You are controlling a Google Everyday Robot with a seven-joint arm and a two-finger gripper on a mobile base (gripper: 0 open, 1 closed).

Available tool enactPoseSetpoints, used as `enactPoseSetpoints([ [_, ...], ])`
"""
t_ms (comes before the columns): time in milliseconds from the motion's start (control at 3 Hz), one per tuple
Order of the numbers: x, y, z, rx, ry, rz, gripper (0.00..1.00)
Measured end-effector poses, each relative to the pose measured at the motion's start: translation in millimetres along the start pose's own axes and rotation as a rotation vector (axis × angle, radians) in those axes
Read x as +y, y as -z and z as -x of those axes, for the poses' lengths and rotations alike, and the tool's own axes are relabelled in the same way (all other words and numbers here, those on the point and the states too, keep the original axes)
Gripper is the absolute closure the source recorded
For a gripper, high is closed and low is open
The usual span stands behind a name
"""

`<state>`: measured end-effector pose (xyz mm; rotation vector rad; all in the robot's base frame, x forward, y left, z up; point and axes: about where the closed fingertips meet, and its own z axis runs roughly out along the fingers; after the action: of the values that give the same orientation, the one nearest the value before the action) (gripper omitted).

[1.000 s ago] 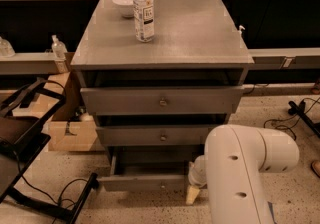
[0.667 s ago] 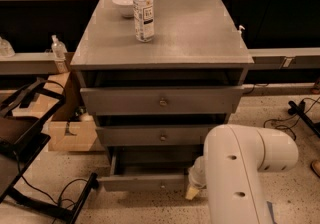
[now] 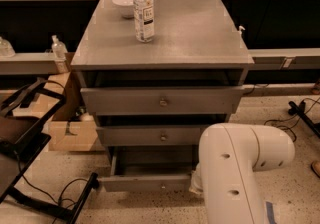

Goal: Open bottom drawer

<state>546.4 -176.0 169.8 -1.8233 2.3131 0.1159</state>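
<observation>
Starting furthest left of the gripper: the bottom drawer (image 3: 132, 183), lowest of three in the cabinet (image 3: 165, 43). Its flat grey front stands fwd of the carcass w/ the dark open box showing behind, so it reads as partly out, not fully.

The front's long axis runs left-right across the view. Slide axis is toward the camera, i.e. back toward the robot.

The knob (image 3: 162, 186) sits mid-front, just left of the gripper at approx the same height.

The gripper (image 3: 196, 187) is low, at the front's right end. Touching it or just beside it, can't say, since the white arm (image 3: 240, 168) hides most of it. Spread or pressed together: cannot tell. It doesn't look to be on the knob.

The arm fills the space right of and in front of the gripper. It's the only arm, so no choice of side.

Judgement: any further pull should run straight back along the slide. Force at the right end, off-centre from the knob, may skew the drawer and bind it.

The mid drawer (image 3: 125, 135) is above and left of the gripper; not the target.
</observation>
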Motion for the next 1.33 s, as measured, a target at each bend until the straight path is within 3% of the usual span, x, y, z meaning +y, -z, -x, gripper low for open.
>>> enactPoseSetpoints([
  [333, -1.1, 3.4, 0.9, 0.0, 0.0, 0.0, 0.96],
  [1333, -5.1, 6.9, 2.8, 0.0, 0.0, 0.0, 1.0],
])
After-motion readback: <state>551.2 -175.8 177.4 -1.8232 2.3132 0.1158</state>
